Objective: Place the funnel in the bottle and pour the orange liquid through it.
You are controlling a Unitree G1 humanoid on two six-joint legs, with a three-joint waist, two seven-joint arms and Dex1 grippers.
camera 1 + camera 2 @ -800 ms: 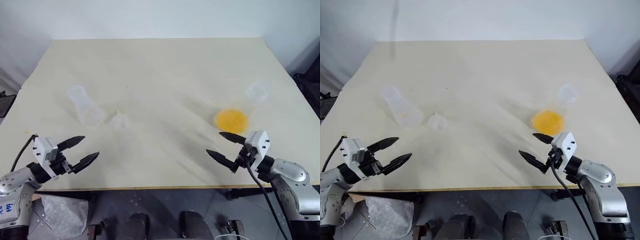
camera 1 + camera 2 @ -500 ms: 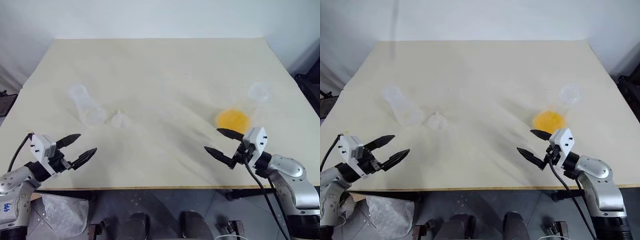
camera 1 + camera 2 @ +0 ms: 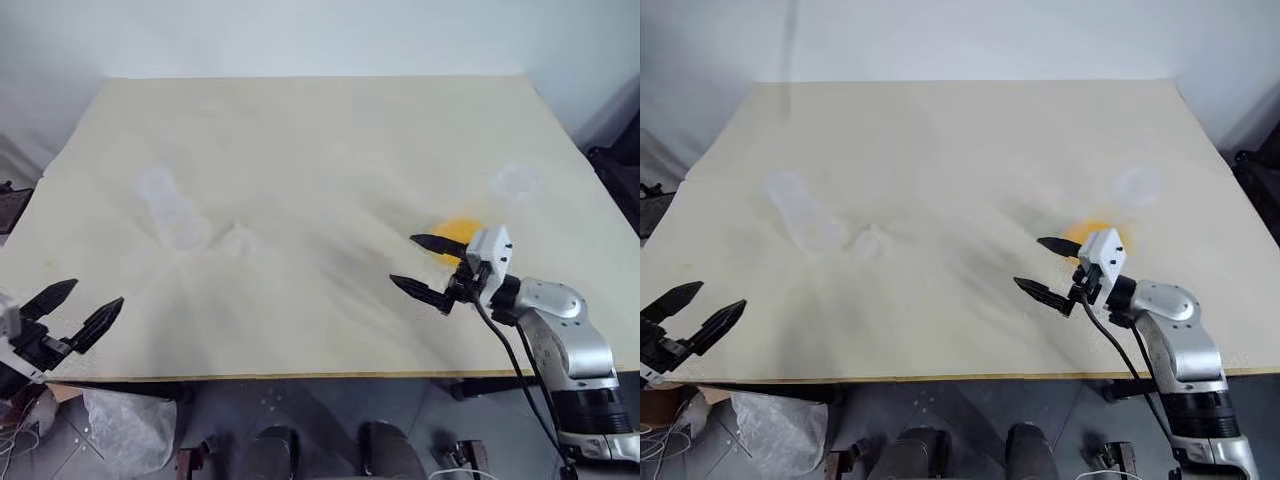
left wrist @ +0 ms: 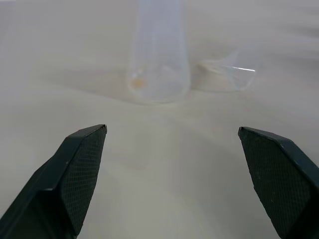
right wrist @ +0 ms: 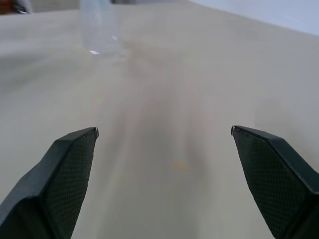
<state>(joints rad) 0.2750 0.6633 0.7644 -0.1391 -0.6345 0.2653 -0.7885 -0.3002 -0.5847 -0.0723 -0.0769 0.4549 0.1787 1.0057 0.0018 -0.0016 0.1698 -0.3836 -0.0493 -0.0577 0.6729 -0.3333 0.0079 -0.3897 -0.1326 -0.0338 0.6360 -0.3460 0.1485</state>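
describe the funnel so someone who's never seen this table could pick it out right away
Start at the beige table and go to its left half, where a clear bottle stands. The funnel sits on the tabletop just beside that bottle, toward the table's middle. It is the smaller, lower clear piece, a wide cone with no tall neck, far from the orange liquid on the right.

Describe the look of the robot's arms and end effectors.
Each end effector, left and right, has two black, pointed fingers with a fine mesh texture. The right one sits on a white block, with a silver-grey rounded arm behind it and a black cable alongside.
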